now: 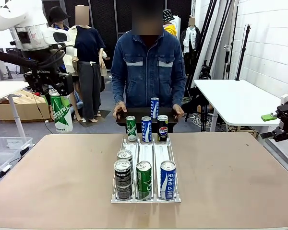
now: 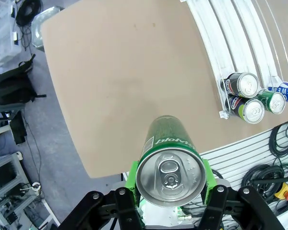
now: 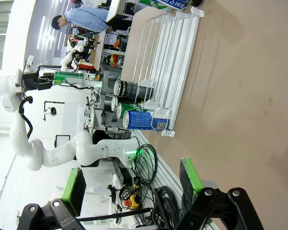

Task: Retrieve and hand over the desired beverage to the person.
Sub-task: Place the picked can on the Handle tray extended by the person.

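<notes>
Your left claw (image 1: 57, 93) is up high at the worktop's left edge, pinching a green can (image 1: 61, 112) between its green pads (image 2: 131, 178); the can hangs upright, clear of the worktop (image 1: 62, 172); in the left wrist view the can's silver top (image 2: 171, 176) faces the camera and the body points down toward the tan surface.

Your right claw (image 1: 284, 125) sits off the right edge of the worktop, well above its height; in the right wrist view its fingers (image 3: 189, 176) are spread wide with nothing between them.

The person (image 1: 148, 67) in a blue denim jacket stands at the far side, both hands on a dark tray (image 1: 125, 116) at the far edge; a blue can (image 1: 154, 107) stands on the tray.

White wire rack (image 1: 146, 165) sits mid-worktop, three lanes running front to back; far end holds a green can (image 1: 131, 128), a blue can (image 1: 146, 129) and a black Pepsi can (image 1: 162, 127); near end holds a black Pepsi can (image 1: 122, 178) with a silver-topped can (image 1: 125, 156) just behind it in the left lane, a green can (image 1: 144, 179) in the middle, a blue can (image 1: 167, 179) on the right; labels on the rest are too small to read.
</notes>
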You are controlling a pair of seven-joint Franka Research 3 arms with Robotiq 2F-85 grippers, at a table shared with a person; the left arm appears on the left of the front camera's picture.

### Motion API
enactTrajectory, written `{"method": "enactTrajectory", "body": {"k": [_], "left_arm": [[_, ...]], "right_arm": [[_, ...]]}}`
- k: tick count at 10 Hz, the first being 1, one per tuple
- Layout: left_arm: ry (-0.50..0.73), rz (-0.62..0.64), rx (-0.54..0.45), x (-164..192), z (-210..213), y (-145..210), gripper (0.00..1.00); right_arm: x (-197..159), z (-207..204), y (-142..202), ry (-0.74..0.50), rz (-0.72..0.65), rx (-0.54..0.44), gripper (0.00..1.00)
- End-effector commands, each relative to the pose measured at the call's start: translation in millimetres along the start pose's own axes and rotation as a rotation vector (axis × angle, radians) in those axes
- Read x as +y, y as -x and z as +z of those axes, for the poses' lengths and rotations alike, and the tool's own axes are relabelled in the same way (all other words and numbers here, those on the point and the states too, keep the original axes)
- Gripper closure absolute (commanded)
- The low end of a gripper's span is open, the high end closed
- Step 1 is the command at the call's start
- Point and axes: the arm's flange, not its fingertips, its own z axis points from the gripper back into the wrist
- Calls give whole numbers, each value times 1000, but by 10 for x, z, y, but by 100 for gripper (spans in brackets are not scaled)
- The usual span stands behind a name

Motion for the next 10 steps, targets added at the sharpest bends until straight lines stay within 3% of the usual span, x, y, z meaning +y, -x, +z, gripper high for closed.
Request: {"method": "enactTrajectory", "body": {"k": [1,10], "left_arm": [[-10,4,-8,19,57,-10,100],[-10,4,-8,19,57,-10,100]], "right_arm": [[1,-9,-7,5,-5,-2,0],[1,-9,-7,5,-5,-2,0]]}}
